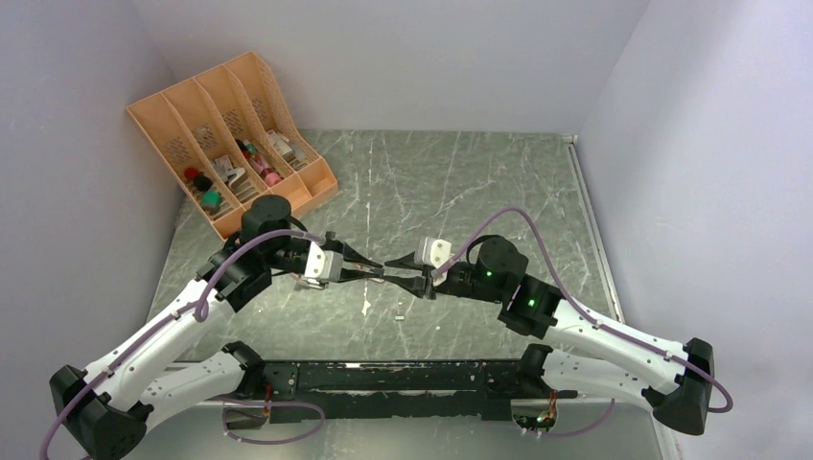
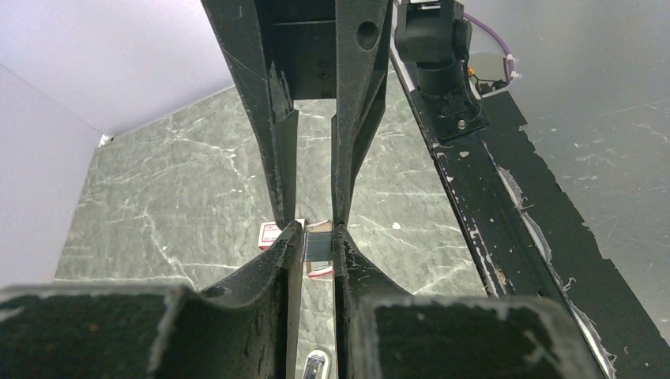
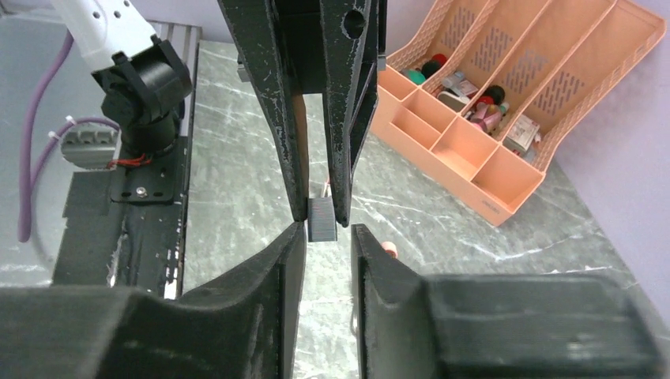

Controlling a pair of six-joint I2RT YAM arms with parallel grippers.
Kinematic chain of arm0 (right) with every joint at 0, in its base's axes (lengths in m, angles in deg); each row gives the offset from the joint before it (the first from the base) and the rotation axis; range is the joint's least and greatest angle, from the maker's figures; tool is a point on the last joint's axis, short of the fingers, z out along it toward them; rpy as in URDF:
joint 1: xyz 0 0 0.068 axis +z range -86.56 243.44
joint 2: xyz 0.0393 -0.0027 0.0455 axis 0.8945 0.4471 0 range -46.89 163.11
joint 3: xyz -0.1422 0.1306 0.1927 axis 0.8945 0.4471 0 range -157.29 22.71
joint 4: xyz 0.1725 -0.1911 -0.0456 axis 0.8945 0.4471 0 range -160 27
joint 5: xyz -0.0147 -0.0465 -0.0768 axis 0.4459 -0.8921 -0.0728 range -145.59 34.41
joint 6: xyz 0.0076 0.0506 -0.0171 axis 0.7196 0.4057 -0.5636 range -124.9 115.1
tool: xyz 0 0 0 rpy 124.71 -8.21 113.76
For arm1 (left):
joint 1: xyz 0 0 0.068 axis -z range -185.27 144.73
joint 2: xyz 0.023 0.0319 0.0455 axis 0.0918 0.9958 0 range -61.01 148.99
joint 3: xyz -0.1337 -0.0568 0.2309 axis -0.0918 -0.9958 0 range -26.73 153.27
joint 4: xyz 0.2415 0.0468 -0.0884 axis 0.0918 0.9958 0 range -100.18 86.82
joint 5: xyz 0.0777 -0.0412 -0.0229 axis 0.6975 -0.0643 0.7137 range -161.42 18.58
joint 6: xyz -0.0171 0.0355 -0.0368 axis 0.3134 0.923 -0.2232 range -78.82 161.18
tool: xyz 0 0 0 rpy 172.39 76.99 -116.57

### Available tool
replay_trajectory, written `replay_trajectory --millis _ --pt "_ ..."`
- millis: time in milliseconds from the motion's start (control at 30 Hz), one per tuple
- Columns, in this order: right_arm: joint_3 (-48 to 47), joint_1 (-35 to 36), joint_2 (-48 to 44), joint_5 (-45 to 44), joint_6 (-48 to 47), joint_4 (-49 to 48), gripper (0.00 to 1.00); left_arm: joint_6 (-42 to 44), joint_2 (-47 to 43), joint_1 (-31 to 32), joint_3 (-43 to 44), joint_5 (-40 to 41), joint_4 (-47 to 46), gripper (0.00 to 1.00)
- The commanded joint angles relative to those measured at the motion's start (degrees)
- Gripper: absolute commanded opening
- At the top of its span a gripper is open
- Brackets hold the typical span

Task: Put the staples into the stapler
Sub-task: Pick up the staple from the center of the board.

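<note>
- Pinches the strip of staples (image 3: 321, 219) in the left gripper (image 2: 316, 239), fingertips pressed onto its two flat sides, probably to leave the ends free for sliding into a magazine
- Holds that strip in the air over the middle of the table (image 1: 460, 192), tip to tip with the right gripper (image 3: 328, 237); reads as a handover or a regrip for a better angle
- Shows the right gripper slightly spread, with a sliver of gap beside the strip on one side, so apparently not clamping it
- Leaves the red-and-white box (image 2: 269, 234) lying on the table just below the meeting point, likely close at hand for further strips
- Cannot pick out a stapler near the grippers; finds only small items in the orange organiser (image 1: 316, 182) at the far left corner, too small to name
- Puts the task early by this judgement: strip out of the box, nothing loaded yet
- Calls for a gentle squeeze and a level hold, given a thin glued strip apt to snap or twist out of the tips
</note>
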Motion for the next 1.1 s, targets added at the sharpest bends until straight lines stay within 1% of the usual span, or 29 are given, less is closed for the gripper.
replay_trajectory --millis 0,67,100,167,267,400,500,600,733,800,933,1067 --pt "-0.83 -0.14 -1.11 -1.31 -0.54 -2.11 0.39 -0.52 0.23 0.41 1.7 -0.04 -1.19 0.14" --pt "-0.55 -0.16 -1.83 -1.98 -0.63 -2.34 0.52 -1.25 0.12 0.39 1.59 0.64 -1.93 0.12" --pt "-0.49 -0.14 -2.12 -2.28 -0.77 -2.36 0.57 -1.34 0.04 0.4 1.59 0.87 -2.13 0.11" --pt "-0.68 -0.16 -2.74 -2.78 -1.39 -1.71 0.62 -1.81 -0.2 0.44 1.44 1.19 -2.79 0.1" --pt "-0.7 -0.18 -4.01 -4.84 -3.21 0.23 0.64 -3.21 -0.55 0.45 0.75 2.22 -4.55 0.1" --pt "2.23 -0.13 -7.34 -8.9 -8.15 -1.08 0.65 -6.91 -1.4 0.45 -0.8 4.3 -8.72 0.07" --pt "5.99 -0.16 -9.51 -10.08 -15.86 -5.01 0.64 -11.7 -2.34 0.45 -2.18 5.79 -14.01 0.07" --pt "8.52 -0.12 -10.75 -9.73 -26.38 -8.51 0.63 -16.02 -3.11 0.44 -3.08 7.45 -18.0 0.07" --pt "7.94 -0.1 -8.88 -9.13 -36.37 -8.55 0.62 -21.85 -3.01 0.41 -3.17 10.53 -22.6 0.07" --pt "7.41 -0.08 -7.74 -10.01 -38.92 -9.77 0.61 -24.93 -2.81 0.45 -3.12 12.05 -24.39 0.07" --pt "8.41 0.12 -6.56 -9.82 -43.45 -17.53 0.58 -29.31 -2.87 0.45 -2.85 15.27 -26.29 0.07" --pt "7.06 0.15 -4.58 -8.74 -46.72 -19.41 0.54 -32.74 -3.2 0.45 -3.13 14.91 -28.77 0.07"
